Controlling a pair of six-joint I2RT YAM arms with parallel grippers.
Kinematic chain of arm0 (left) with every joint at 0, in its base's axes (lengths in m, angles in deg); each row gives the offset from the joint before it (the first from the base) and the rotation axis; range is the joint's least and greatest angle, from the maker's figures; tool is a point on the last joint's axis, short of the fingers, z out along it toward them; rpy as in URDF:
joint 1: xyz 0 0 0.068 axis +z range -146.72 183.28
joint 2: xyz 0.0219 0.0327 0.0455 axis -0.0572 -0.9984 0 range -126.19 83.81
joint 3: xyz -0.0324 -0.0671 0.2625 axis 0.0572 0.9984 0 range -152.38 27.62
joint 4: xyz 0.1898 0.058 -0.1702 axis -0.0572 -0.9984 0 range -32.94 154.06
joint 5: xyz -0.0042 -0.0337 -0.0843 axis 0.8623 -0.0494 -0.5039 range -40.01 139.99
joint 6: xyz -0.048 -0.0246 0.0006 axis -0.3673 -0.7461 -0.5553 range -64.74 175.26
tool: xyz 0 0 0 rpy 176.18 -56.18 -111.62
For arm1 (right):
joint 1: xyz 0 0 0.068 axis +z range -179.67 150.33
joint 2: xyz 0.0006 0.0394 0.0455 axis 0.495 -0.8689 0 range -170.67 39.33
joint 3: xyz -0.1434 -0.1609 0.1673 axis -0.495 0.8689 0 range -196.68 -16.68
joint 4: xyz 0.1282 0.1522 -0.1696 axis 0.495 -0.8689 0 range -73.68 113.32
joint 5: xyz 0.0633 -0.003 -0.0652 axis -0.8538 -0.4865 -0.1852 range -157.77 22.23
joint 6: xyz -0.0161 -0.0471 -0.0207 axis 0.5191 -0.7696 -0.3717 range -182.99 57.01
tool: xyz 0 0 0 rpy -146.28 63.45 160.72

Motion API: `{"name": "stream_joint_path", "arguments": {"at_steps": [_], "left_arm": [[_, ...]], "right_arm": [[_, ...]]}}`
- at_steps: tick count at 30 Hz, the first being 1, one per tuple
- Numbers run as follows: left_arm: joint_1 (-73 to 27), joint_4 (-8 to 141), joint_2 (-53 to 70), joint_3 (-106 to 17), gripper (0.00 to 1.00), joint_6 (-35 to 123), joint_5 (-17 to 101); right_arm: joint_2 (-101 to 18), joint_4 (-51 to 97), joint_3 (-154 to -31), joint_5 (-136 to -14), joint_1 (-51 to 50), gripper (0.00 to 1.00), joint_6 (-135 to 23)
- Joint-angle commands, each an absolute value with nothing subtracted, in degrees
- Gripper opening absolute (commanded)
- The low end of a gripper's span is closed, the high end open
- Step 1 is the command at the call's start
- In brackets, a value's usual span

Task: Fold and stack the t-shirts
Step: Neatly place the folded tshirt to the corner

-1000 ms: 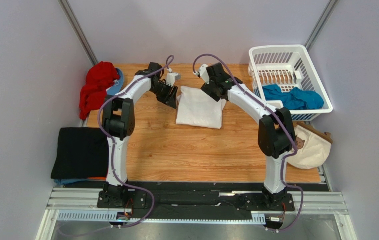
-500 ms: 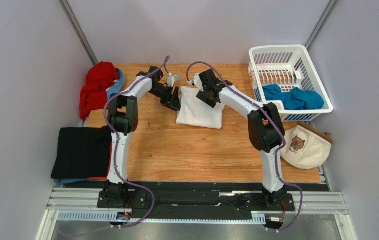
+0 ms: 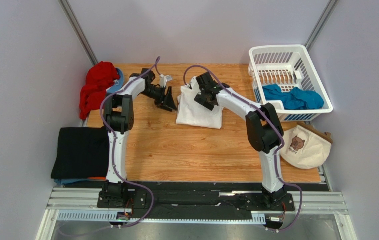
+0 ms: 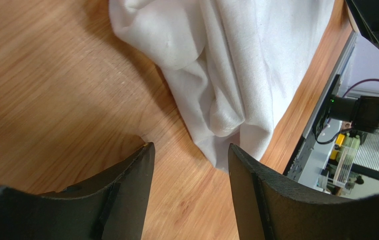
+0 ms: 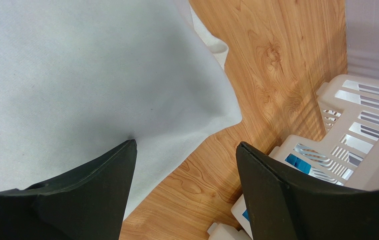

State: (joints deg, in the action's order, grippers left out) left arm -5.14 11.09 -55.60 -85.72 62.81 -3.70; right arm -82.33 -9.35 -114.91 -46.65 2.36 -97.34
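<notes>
Wooden table [image 3: 186, 150], white t-shirt [image 3: 199, 112], left end effector [image 4: 189, 152] beside it

1. Left arm [image 3: 115, 150]: white tubular links joined by black joint housings.
2. Right arm [image 3: 272, 167]: same build, white links and black joints.
3. Purple cable [image 3: 101, 111]: one per arm, routed outside the links from base to wrist.
4. Bases [image 3: 121, 196]: one black block under each arm.
5. Left gripper [image 4: 189, 150]: two matte black fingers [image 4: 121, 200], broad at the root, tapering to blunt tips, with flat inner faces.
6. Right gripper [image 5: 184, 145]: identical matte black fingers [image 5: 91, 195] with the same wedge shape.
7. Wrists: a small white bracket [image 3: 165, 79] sits beside each black gripper body.
</notes>
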Motion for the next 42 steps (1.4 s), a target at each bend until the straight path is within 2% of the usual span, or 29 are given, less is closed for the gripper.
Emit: {"name": "stream_joint_path", "arguments": {"at_steps": [1, 17, 32, 42], "left_arm": [[-4.2, 11.8, -51.8, -85.6, 0.65, 62.6, -6.8], [-4.4, 13.2, -48.6, -85.5, 0.68, 60.5, -11.3], [-7.9, 12.9, -54.5, -90.2, 0.73, 58.2, -6.0], [-8.5, 12.8, -54.4, -87.7, 0.75, 58.4, -3.3]], "right_arm": [[-81.6, -7.2, -114.9, -45.4, 3.2, 0.78, -98.5], [-82.7, -6.5, -114.4, -44.0, 4.4, 0.78, -99.0], [-81.2, -5.1, -113.2, -43.0, 4.6, 0.78, -99.7], [-79.9, -4.6, -112.3, -42.8, 4.5, 0.79, -100.5]]}}
